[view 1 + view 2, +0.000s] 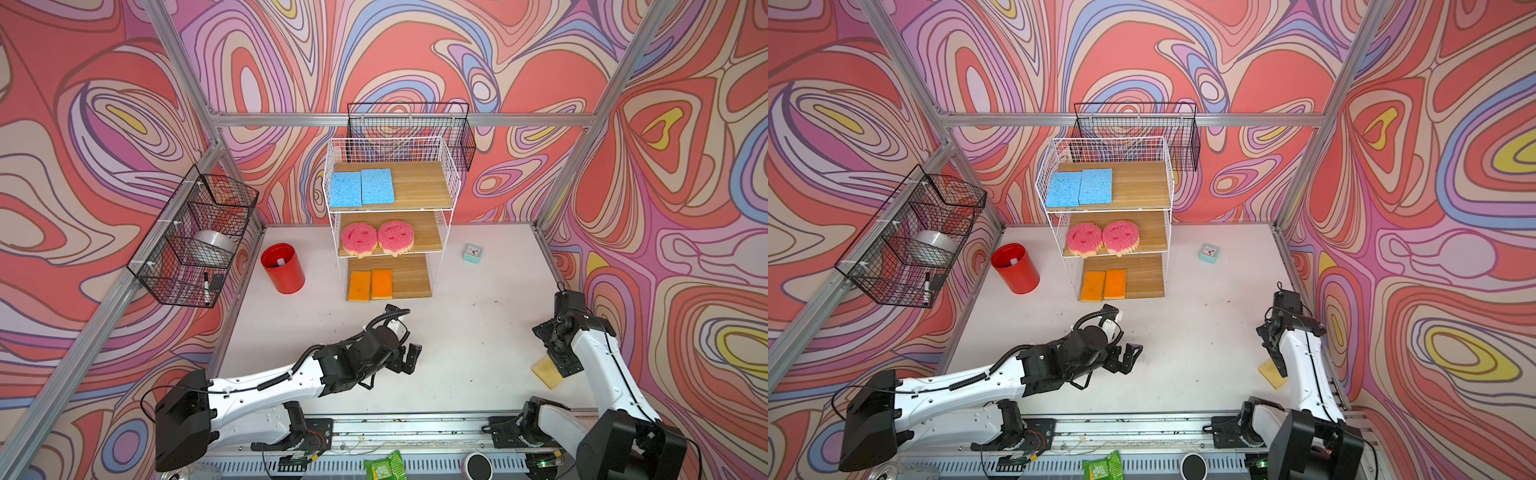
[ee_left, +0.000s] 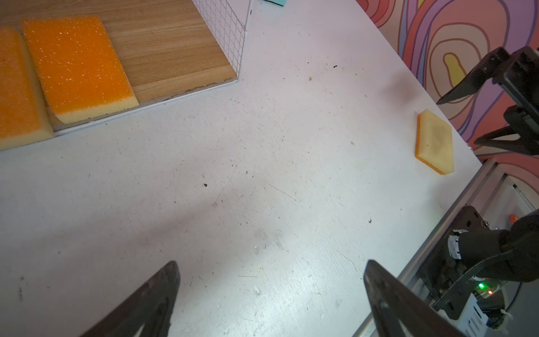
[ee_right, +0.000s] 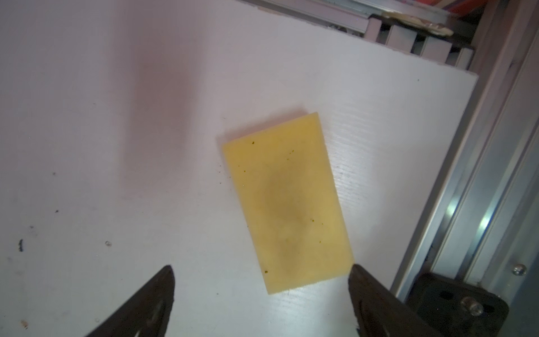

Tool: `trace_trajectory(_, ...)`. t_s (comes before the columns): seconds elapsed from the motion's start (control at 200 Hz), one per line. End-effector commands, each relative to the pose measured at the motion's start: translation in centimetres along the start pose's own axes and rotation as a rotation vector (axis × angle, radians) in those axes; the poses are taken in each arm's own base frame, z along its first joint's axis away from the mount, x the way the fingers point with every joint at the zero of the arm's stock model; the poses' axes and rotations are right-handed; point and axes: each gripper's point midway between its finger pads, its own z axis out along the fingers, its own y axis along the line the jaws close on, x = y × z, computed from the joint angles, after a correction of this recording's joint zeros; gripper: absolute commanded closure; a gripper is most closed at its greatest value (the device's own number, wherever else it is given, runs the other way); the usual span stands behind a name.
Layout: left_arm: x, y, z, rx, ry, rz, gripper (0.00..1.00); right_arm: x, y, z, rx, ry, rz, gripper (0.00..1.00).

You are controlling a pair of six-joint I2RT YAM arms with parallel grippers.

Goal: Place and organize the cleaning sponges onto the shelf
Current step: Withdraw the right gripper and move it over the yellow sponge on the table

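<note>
Six of the seven are already sorted on the shelf [image 1: 419,187]. The two blue sponges [image 1: 361,188] sit side by side on the fenced top board, the two pink smiley sponges [image 1: 376,237] are on the middle board, and two orange sponges [image 1: 370,284] are on the bottom board with bare wood to their right. That leaves only the last sponge [image 3: 287,201]. It lies flat on the surface [image 1: 457,353], yellow side up and orange side down, near the right edge and well apart from the shelf (about as far from home as it could be).

Step in hand, I'd say, is the pickup of that one. The right hand [image 3: 261,267] hovers above it, released, jaws spread wide with nothing in them. The left wrist view shows a clear gap between it and the sponge. The left hand [image 2: 271,262] is also wide open and empty, over bare surface in front of the shelf.

My guess for the next move: come straight down so the jaws straddle the sponge across its short side, maybe with a small wrist twist first since it sits a bit skewed to them. Then squeeze, lift and carry it to the free spot on the bottom board beside the two orange ones. The metal rail [image 3: 466,175] runs just beside the sponge, so the outer jaw hasn't much room. It would also land yellow side up unless it gets flipped, which wouldn't match its neighbours.
</note>
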Motion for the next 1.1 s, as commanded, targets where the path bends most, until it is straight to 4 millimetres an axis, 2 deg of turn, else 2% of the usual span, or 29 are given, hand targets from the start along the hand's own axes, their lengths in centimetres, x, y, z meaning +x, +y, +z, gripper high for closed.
trace_trajectory(0.0,0.0,0.2,-0.5,-0.012,0.006,0.002,0.01,0.6,-0.4,2.1,0.008,0.040,0.040,0.05)
trace_trajectory(0.17,0.2,0.7,-0.7,-0.029,0.007,0.001,0.01,1.5,-0.1,4.2,-0.028,0.095,0.025,0.12)
trace_trajectory(0.406,0.4,1.1,-0.7,-0.047,0.015,0.002,0.01,3.1,1.1,6.1,-0.074,0.194,0.001,0.32)
trace_trajectory(0.536,0.2,1.2,-0.9,-0.054,0.005,0.003,0.01,3.8,1.3,6.9,-0.082,0.225,-0.013,0.48)
trace_trajectory(0.641,0.0,1.2,-1.0,-0.058,0.003,0.003,0.01,4.0,1.7,7.3,-0.091,0.240,-0.028,0.71)
trace_trajectory(0.721,-0.2,1.2,-1.2,-0.059,-0.003,0.004,0.01,4.1,2.0,7.4,-0.105,0.252,-0.039,0.83)
trace_trajectory(0.821,-0.5,1.4,-1.4,-0.069,-0.013,0.006,0.01,4.0,2.7,7.0,-0.138,0.253,-0.056,0.97)
trace_trajectory(0.916,-0.8,1.6,-1.8,-0.082,-0.027,0.008,0.00,3.4,3.8,5.6,-0.200,0.242,-0.088,1.00)
trace_trajectory(0.996,-1.4,1.5,-2.0,-0.068,-0.045,-0.007,0.00,2.7,5.0,3.6,-0.279,0.219,-0.142,1.00)
trace_trajectory(1.091,-1.9,0.8,-1.8,0.042,-0.040,-0.096,0.03,2.2,6.8,0.1,-0.420,0.192,-0.219,1.00)
